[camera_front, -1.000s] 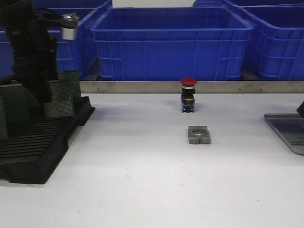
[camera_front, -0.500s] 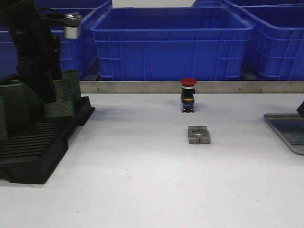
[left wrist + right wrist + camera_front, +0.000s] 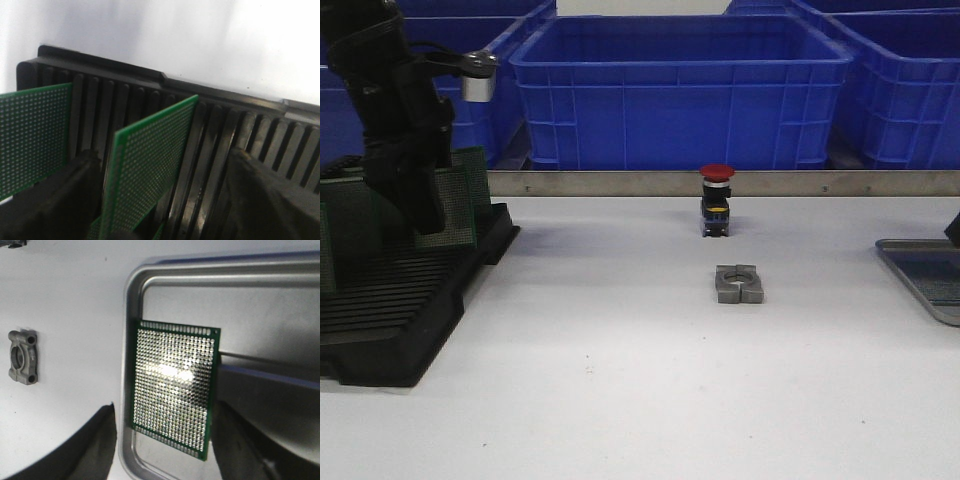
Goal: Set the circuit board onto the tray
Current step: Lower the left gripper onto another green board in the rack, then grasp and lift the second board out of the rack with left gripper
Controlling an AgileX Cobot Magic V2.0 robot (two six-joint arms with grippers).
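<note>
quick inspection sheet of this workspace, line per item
Surface: plain white table, no spills seen.
Job's things: shallow grey metal tray at the right edge; a green perforated circuit board lies in it, one edge up on the rim. More green boards stand in the black slotted rack on the left.
Clutter: red-capped push button; small grey metal block.
Grippers: left claw open, straddling a racked board; right claw open above the tray.
Cables: nothing seen.
Surroundings: blue plastic crates behind a metal rail.
</note>
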